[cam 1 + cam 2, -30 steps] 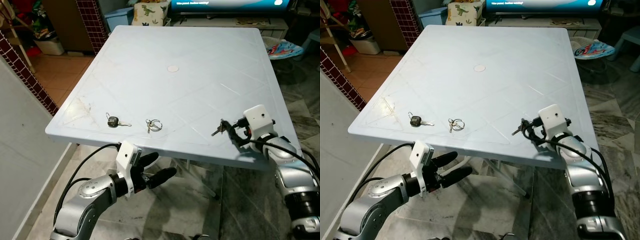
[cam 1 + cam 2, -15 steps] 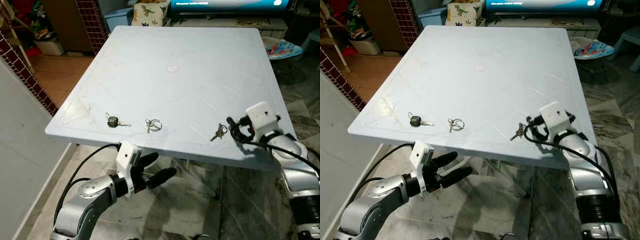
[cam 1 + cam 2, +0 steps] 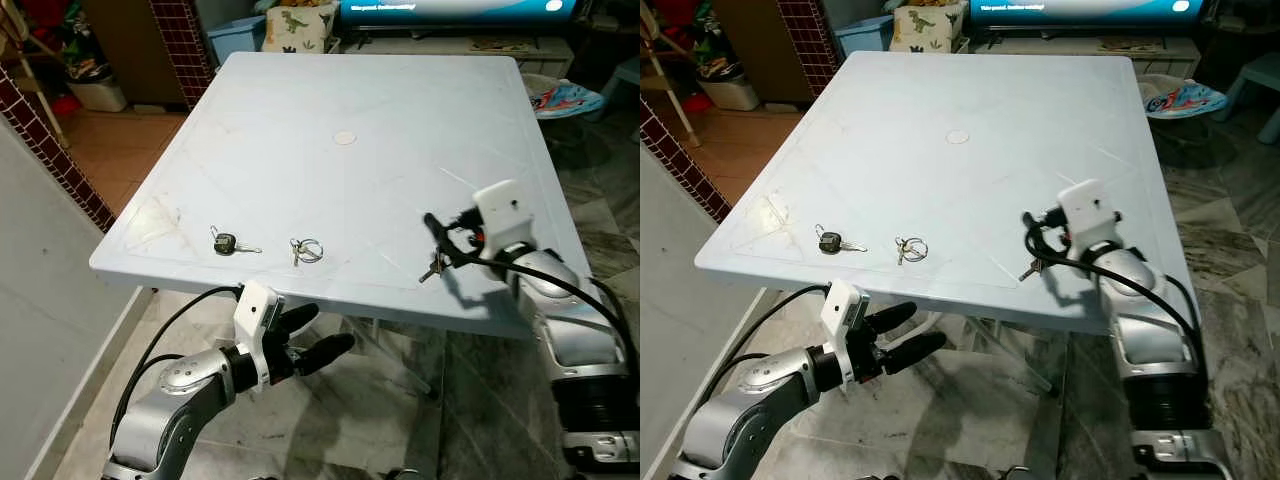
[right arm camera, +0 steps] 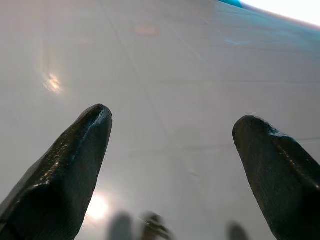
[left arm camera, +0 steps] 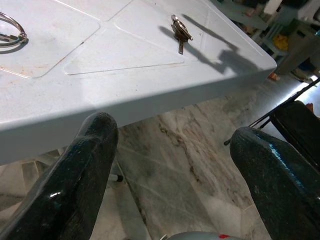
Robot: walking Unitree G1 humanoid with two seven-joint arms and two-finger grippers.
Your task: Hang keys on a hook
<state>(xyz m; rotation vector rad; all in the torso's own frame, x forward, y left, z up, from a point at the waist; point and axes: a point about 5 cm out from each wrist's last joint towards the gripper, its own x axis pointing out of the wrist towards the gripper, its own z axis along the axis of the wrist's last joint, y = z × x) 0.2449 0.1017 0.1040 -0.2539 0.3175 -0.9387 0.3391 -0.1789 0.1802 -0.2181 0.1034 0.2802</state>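
Across the pale blue table [image 3: 330,100] we read no legible writing; marble floor [image 5: 170,165] lies below. Right gripper [image 3: 437,237], jaws apart, hovers just above loose keys [image 3: 432,267]. Left gripper [image 3: 318,335], jaws apart, hangs in front of the table edge.

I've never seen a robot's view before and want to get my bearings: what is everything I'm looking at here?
table: one, pale blue-white, fills the middle
black-headed key: one, near the table's front left edge
key ring: one, silver, front edge, middle
keys: one small bunch, dark metal, front right, lying below the right hand
bin: one, blue, beyond the table's far left corner
left hand: black fingers open, in front of the table's front edge
right hand: black fingers open, above the table's front right
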